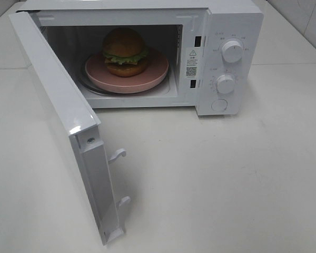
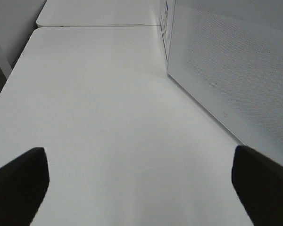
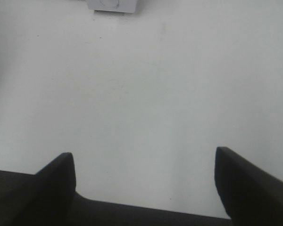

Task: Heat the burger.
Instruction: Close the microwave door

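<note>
The burger (image 1: pixel 125 51) stands upright on a round pink plate (image 1: pixel 158 67) inside the open white microwave (image 1: pixel 237 21), on its turntable. No arm shows in the exterior high view. My left gripper (image 2: pixel 139 181) is open over bare white table, with the outer face of the microwave door (image 2: pixel 231 70) beside it. My right gripper (image 3: pixel 144 179) is also open with nothing between its fingers, above bare table, and the microwave's lower corner (image 3: pixel 113 5) shows far ahead of it.
The microwave door (image 1: pixel 63 110) swings wide open toward the front left, its two latch hooks (image 1: pixel 117 155) sticking out. Two knobs (image 1: pixel 232 51) and a round button (image 1: pixel 219 105) sit on the control panel at the right. White table (image 1: pixel 226 184) surrounds everything.
</note>
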`<state>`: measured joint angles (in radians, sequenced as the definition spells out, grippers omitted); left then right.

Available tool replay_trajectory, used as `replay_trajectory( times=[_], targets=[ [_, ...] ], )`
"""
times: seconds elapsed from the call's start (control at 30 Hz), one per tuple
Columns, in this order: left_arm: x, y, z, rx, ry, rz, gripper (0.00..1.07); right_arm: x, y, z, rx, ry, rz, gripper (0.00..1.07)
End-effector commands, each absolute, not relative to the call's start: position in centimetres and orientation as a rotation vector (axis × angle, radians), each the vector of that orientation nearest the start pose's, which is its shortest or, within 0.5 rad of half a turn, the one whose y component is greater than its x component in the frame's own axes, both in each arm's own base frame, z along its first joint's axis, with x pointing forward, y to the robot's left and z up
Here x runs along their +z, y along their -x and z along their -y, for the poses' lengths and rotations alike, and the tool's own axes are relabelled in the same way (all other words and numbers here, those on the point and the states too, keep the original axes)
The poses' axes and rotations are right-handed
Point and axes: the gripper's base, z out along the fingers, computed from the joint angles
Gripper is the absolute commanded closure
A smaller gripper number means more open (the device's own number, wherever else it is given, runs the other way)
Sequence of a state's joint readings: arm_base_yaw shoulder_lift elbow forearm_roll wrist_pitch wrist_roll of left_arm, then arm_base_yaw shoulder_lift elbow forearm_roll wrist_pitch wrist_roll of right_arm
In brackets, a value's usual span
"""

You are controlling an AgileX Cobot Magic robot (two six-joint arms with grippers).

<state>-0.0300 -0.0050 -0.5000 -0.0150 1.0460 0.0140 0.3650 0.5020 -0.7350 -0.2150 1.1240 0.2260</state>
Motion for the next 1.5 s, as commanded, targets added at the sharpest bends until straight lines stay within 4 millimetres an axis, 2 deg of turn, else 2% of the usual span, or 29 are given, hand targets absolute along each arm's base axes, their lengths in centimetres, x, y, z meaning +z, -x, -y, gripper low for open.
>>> replay_trajectory(
  times=[0.03, 0.2, 0.5, 0.97, 1.5],
  targets=[
    [27.8, 0.8, 0.1, -0.030, -0.044, -1.998, 0.08, 32.2, -5.9, -0.2, 0.003, 0.166, -2.291, 0.31],
    [27.8, 0.8, 0.1, -0.030, -0.044, -1.998, 0.08, 30.6, -3.7, 0.1, 0.055, 0.085, -2.196, 0.31],
    [27.8, 0.8, 0.1, -0.030, -0.044, -1.998, 0.08, 28.4, -2.0, 0.3, 0.062, -0.021, -2.122, 0.31],
    [27.8, 0.8, 0.1, -0.030, -0.044, -1.998, 0.08, 28.2, 0.8, 0.6, 0.071, -0.053, -1.947, 0.31],
    [27.8, 0.7, 0.1, -0.030, -0.044, -1.999, 0.08, 28.2, 0.7, 0.6, 0.070, -0.053, -1.950, 0.31]
  ],
)
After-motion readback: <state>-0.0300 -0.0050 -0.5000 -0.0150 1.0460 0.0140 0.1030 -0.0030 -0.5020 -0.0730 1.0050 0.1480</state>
